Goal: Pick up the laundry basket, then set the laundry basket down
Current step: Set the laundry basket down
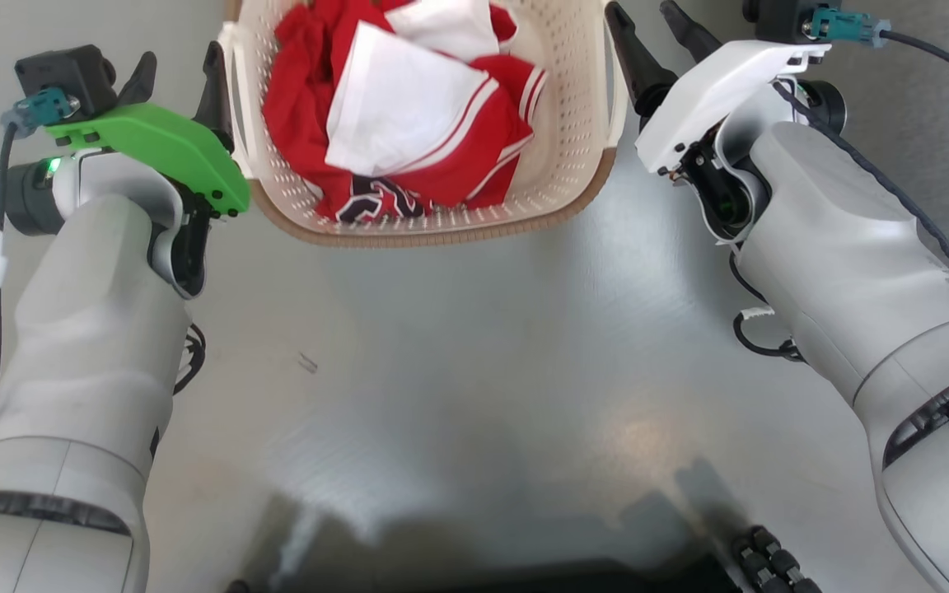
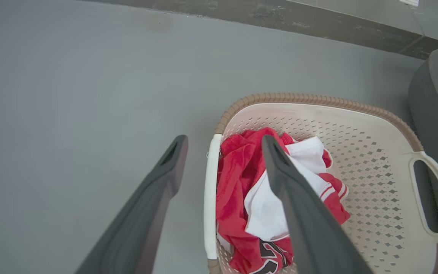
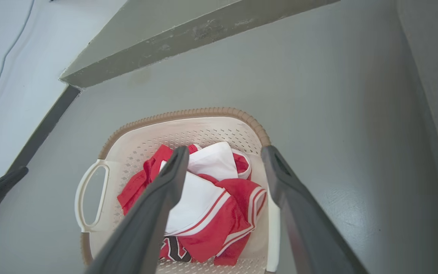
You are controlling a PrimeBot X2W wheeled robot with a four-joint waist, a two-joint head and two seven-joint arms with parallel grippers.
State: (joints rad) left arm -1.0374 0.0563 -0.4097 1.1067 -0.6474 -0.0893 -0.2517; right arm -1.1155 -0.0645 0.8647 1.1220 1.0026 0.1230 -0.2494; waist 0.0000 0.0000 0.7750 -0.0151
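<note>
Left wrist view first: the left pincer (image 2: 223, 144) is spread wide beside the near white loop handle (image 2: 210, 198) of the laundry basket (image 2: 318, 99). One finger is outside over the grey floor (image 2: 70, 95) and the other is outside too, next to the handle. Can't tell if either finger actually touches the handle. The right wrist view is the mirror of that: the right pincer (image 3: 226, 152) is also wide open, beside the other handle (image 3: 274, 228), with both fingers outside the basket wall. From the head view, the left pincer (image 1: 180, 82) and right pincer (image 1: 652, 33) sit tight against the two short sides of the basket (image 1: 441, 235), which is at the top middle between the two arms. It's stuffed with a crumpled red and white garment (image 1: 409, 123) with a dark print showing. Grey floor (image 1: 474, 371) all around, and I can't say whether the basket is resting on it.
</note>
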